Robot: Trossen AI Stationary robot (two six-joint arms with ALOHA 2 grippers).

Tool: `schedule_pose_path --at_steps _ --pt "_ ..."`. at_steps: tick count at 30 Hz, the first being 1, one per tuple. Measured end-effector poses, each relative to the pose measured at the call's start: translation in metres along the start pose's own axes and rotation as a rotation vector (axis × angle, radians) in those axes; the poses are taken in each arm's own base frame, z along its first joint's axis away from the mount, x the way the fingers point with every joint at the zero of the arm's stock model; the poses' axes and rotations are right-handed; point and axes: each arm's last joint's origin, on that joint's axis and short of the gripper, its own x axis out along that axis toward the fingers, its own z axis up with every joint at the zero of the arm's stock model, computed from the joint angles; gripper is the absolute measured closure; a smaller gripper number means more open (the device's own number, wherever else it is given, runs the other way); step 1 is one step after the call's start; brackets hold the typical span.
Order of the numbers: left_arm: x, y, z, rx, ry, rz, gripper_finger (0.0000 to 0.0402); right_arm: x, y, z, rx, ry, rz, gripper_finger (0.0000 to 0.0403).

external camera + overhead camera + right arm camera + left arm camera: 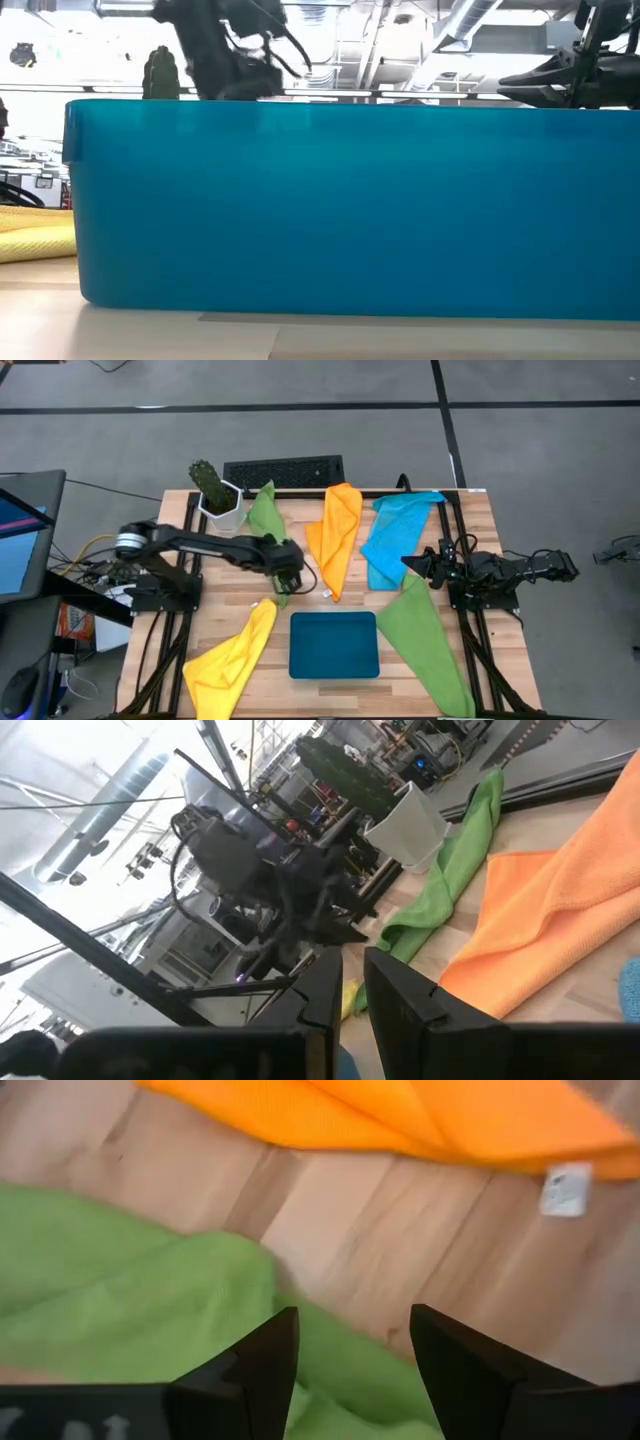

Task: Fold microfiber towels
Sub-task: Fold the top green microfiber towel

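left gripper [284, 572] low over the table's middle-left, fingers [262, 1370] spread apart, nothing between them; under and just ahead of them lies the near end of a green towel [130, 1305], which runs back toward the white pot with a cactus [216, 495]. bare wood between that towel and the orange towel [335, 535], just beside the gripper on its right side; a small white tag [565, 1188] shows at the orange towel's edge.

right gripper [412, 564] hangs at the right edge of the table, fingers [395, 995] only a narrow gap apart, holding nothing; sky-blue towel [398, 532] just beside it, second green towel [425, 642] stretching toward the front right corner.

yellow towel [232, 658] front left, near the teal tray [334, 644] at front centre. the tray's wall fills most of the low view. black keyboard [283, 471] at the back edge.
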Motion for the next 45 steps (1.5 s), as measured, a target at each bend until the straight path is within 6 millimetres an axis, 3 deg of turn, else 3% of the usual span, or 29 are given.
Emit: schedule_pose_path --at_steps 5,14,17,25,32,40,45 --pt "0.029 0.006 0.011 0.06 0.157 0.082 0.0214 0.0 0.0 0.0 -0.008 0.0 0.0 0.0331" --pt "0.043 0.021 0.016 0.111 0.233 0.082 0.0223 0.0 0.0 0.0 -0.01 0.001 0.0 0.0331" --pt "0.043 0.021 0.015 0.14 0.237 0.09 0.0255 0.0 0.0 0.0 -0.011 0.001 0.0 0.0331" --pt "0.044 0.021 0.014 0.154 0.256 0.063 0.0387 0.0 0.0 0.0 -0.012 0.001 0.0 0.0331" --pt "0.02 0.019 0.032 0.114 0.243 -0.006 0.04 0.0 0.0 0.0 -0.036 0.0 0.0 0.0331" --pt "-0.031 0.022 0.066 0.095 0.162 -0.05 0.0401 0.0 0.001 0.001 -0.033 -0.007 0.008 0.0331" --pt "-0.063 0.024 0.083 0.116 0.121 -0.083 0.0401 0.002 0.007 0.006 -0.152 -0.067 0.055 0.0331"
